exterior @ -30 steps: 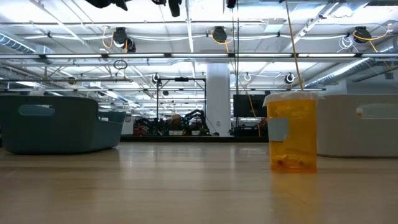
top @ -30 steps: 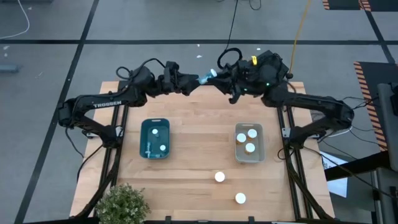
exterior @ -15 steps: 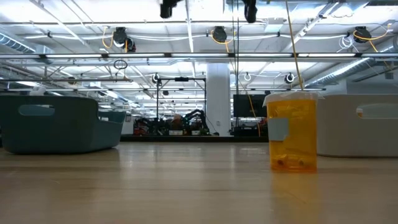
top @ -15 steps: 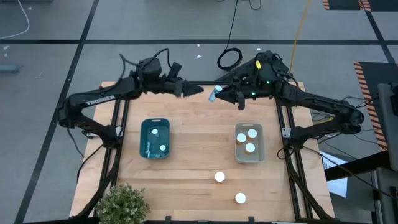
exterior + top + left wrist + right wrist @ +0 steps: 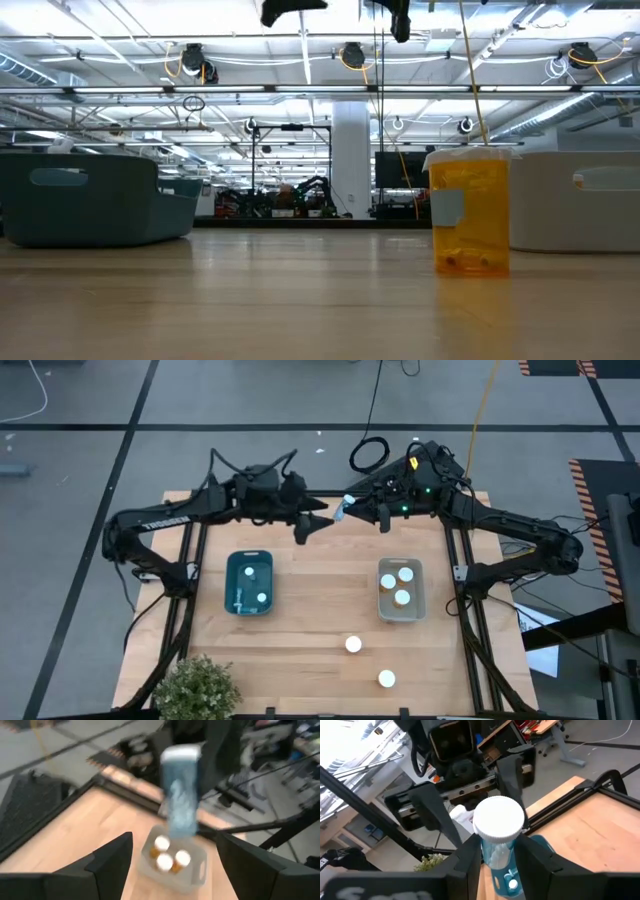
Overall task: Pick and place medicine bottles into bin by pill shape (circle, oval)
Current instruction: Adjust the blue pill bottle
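Note:
A blue medicine bottle point(image 5: 345, 511) with a white cap point(image 5: 498, 818) hangs high over the table's far middle, with my right gripper point(image 5: 350, 512) shut on it. My left gripper point(image 5: 314, 526) stands open just to its left, apart from it; the left wrist view shows the bottle point(image 5: 180, 795) ahead of its spread fingers. A teal bin point(image 5: 249, 582) holds bottles, and a grey bin point(image 5: 401, 590) holds three white-capped ones. Two more bottles point(image 5: 353, 645) point(image 5: 386, 679) stand on the table near its front edge. In the low view one of them shows as an amber bottle point(image 5: 470, 210). My right gripper pinches the blue bottle's body point(image 5: 496, 854) just below the cap, one finger point(image 5: 470, 857) on each side. It comes from the table's right side. The bottle is tipped well over, cap toward the far right, lifted well clear of the table.
A potted plant point(image 5: 195, 690) sits at the table's near left corner. The two bins stand side by side at mid-table, with bare wood between them and along the far edge under both grippers.
My left gripper has drawn back from the blue bottle and gone toward the table's near edge, tipping downward. My right gripper has carried the bottle a little toward the near edge, still clear of the table.

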Controlling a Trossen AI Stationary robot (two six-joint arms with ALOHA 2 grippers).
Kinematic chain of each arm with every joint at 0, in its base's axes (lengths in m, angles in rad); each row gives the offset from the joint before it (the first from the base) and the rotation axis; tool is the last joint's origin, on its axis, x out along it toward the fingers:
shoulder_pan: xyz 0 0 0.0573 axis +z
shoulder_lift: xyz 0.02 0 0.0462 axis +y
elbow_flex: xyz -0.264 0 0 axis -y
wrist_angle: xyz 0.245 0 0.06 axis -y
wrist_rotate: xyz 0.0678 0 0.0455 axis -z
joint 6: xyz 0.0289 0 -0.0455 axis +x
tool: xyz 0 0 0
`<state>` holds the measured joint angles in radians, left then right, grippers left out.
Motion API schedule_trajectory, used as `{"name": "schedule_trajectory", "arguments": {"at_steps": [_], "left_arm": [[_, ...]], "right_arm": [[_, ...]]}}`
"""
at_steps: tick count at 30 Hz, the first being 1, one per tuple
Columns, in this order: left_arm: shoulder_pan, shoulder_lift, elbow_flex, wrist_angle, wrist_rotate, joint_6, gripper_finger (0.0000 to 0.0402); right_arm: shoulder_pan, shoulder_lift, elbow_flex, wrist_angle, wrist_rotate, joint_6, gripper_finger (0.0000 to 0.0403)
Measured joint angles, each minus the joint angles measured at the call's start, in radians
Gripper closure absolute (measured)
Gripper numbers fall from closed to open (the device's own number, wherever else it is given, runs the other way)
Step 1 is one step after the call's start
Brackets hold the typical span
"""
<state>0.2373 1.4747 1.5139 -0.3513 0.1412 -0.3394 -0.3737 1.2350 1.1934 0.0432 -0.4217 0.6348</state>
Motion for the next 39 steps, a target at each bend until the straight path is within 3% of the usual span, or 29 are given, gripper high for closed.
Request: {"name": "schedule_trajectory", "arguments": {"at_steps": [8, 19, 27, 32, 39], "left_arm": [[0.004, 0.091, -0.001, 0.106, 0.034, -0.039, 0.0125], [0.011, 0.095, 0.0, 0.124, 0.046, -0.065, 0.024], [0.011, 0.095, 0.0, 0.126, 0.05, -0.088, 0.0294], [0.011, 0.095, 0.0, 0.126, 0.05, -0.086, 0.03], [0.01, 0.095, 0.0, 0.125, 0.046, -0.093, 0.0272]], "right_arm": [[0.0, 0.0, 0.0, -0.007, 0.0, -0.026, 0.0302], [0.0, 0.0, 0.0, -0.013, 0.007, -0.053, 0.0302], [0.0, 0.0, 0.0, -0.014, 0.01, -0.071, 0.0302], [-0.001, 0.0, 0.0, -0.013, 0.009, -0.079, 0.0303], [-0.001, 0.0, 0.0, -0.012, 0.007, -0.083, 0.0303]]}}
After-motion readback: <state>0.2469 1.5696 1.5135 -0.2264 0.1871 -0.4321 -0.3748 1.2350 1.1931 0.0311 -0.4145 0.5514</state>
